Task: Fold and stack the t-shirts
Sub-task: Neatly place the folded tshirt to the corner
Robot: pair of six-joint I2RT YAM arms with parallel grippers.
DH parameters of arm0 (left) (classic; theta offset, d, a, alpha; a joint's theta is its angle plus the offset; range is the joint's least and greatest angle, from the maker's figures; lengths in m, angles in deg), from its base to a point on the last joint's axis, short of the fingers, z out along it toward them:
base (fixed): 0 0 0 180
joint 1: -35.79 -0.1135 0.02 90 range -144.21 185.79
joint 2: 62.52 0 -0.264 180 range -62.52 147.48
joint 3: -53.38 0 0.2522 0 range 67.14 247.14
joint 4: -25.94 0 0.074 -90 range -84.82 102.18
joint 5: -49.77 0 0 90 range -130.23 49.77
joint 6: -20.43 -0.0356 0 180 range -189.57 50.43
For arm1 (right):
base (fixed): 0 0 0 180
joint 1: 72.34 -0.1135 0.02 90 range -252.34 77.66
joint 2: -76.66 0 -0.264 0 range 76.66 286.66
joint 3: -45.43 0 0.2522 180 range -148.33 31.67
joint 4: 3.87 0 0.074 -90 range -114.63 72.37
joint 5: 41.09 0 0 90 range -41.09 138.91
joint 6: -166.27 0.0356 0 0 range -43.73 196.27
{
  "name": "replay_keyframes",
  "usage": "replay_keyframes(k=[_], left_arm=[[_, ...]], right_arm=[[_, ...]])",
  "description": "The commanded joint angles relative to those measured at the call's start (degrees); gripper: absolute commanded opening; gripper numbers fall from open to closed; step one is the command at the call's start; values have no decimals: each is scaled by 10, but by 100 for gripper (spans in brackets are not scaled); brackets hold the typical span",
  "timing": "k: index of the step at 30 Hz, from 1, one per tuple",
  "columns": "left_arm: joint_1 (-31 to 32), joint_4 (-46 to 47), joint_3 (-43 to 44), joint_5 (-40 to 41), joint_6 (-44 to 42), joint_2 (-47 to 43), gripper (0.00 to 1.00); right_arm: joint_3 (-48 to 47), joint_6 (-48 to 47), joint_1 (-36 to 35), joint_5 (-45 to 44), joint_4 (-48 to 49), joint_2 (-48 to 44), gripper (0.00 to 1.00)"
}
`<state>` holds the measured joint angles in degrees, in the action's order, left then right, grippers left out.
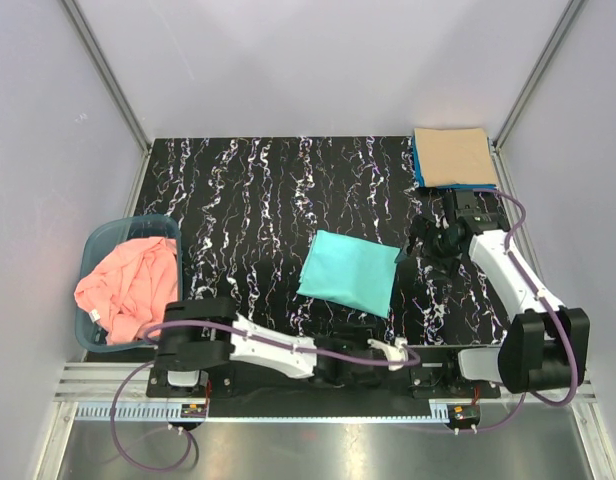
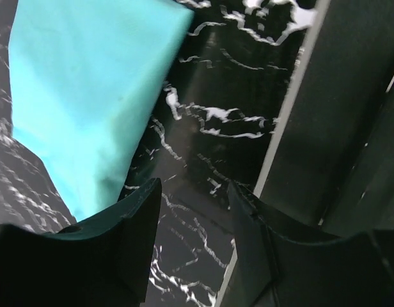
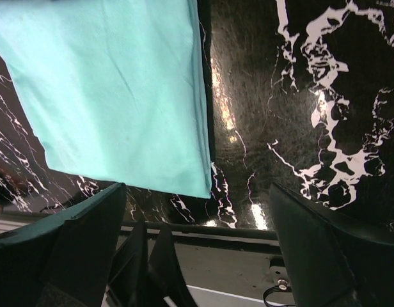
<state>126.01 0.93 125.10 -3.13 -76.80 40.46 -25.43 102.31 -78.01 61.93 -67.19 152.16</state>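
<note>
1. Right gripper (image 1: 420, 246), jaws wide and empty, sits just right of the folded turquoise t-shirt (image 1: 348, 272) at the centre of the surface (image 1: 248, 210).
2. Left gripper (image 1: 396, 350), half open and empty, sits off the shirt's near-right corner.
3. Tan-on-blue stack (image 1: 451, 156) lies at the far-right corner; the right arm is nearer.

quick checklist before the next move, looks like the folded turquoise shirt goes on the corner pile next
1. Turquoise-green folded cloth t-shirt lies flat at mid-table, touching neither tool: ok.
2. Left tool open, nothing between its fingers: ok.
3. Right tool wide open and empty, beside the turquoise shirt's edge: ok.
4. Pile in the far right corner, tan-beige folded t-shirt on top of the blue t-shirt, looks tidy: ok.
5. Salmon pink crumpled t-shirt folded: not ok, it sits bunched in the blue-grey plastic basket.
6. Turquoise shirt's lower layers lined up: cannot tell.
</note>
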Motion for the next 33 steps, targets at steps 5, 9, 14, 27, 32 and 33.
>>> replay_keyframes(k=[5,9,14,27,32,33], left_arm=[[13,138,19,76,-107,60,51],[13,154,30,26,-141,81,49],[-4,149,44,-20,-155,114,41],[-78,148,76,-98,-194,153,30],[-95,148,89,-94,-169,156,16],[-97,153,88,-95,-167,153,14]], right_arm=[[31,25,8,24,23,-56,100],[36,24,10,21,23,-62,100],[40,22,14,23,26,-69,100],[56,25,26,34,53,-45,100],[55,50,36,63,82,4,100],[52,55,39,76,95,12,100]])
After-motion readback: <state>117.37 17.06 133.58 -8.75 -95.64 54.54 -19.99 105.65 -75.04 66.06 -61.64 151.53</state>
